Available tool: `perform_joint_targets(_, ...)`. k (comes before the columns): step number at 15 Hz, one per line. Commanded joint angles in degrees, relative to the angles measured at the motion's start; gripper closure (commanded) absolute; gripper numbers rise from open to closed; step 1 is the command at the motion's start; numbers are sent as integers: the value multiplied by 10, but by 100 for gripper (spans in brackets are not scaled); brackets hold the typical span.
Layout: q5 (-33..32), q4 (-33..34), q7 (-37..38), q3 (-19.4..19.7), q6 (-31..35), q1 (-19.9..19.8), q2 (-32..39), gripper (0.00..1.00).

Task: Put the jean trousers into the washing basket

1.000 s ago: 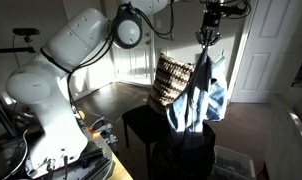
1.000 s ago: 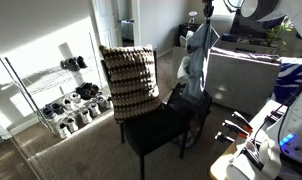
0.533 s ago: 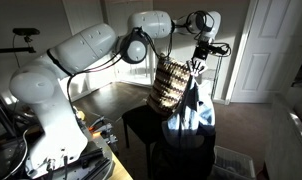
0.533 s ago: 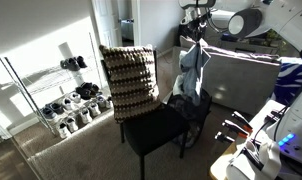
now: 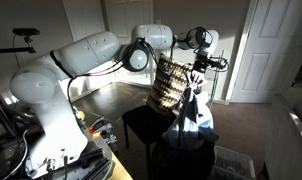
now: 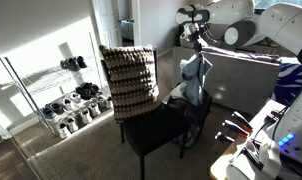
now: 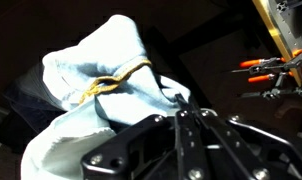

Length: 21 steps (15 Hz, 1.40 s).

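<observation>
The jean trousers (image 5: 191, 112) hang as a limp blue bundle from my gripper (image 5: 198, 72), which is shut on their top edge. In both exterior views the lower part of the trousers (image 6: 196, 80) reaches down into the black washing basket (image 5: 187, 155) (image 6: 196, 110), which stands beside the chair. In the wrist view the shut gripper (image 7: 180, 103) pinches a fold of the pale denim (image 7: 101, 65). Dark basket fabric lies around the denim there.
A black chair (image 6: 156, 130) with a brown-and-cream chequered cushion (image 6: 131, 78) stands next to the basket. A shoe rack (image 6: 66, 100) runs along the wall. A grey sofa (image 6: 241, 80) stands behind the basket. A white door (image 5: 266, 50) is beyond.
The arm has come down with the trousers still in its grip. They hang lower now and bunch into the basket.
</observation>
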<state>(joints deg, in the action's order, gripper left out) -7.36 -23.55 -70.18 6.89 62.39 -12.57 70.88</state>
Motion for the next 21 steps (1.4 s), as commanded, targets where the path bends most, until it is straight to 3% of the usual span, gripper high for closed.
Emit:
perform_joint_targets(1,-14,-15,-10,11,9,7,-2,100)
perform_joint_targets(5,-17,-13,-16,18,6,14,1,100)
perform_joint_targets(9,-40,-16,-71,30,-15,25,-1,100)
perform_joint_targets(10,-50,-18,-83,35,-21,29,0,73)
perform_joint_targets(11,-67,31,-95,26,-45,25,29,72)
perform_joint_targets(12,-69,-17,-106,39,-33,33,5,67)
perform_joint_targets(13,-78,-16,-116,39,-39,34,6,60)
perform_joint_targets(14,-92,29,-128,34,-62,30,31,54)
perform_joint_targets(15,-100,29,-139,36,-67,30,31,48)
perform_joint_targets(16,-101,-12,-144,43,-56,35,8,41)
perform_joint_targets(18,-114,-13,-172,47,-58,36,6,28)
perform_joint_targets(19,-125,29,-190,46,-77,32,29,22)
perform_joint_targets(21,-145,28,-222,54,-90,37,29,9)
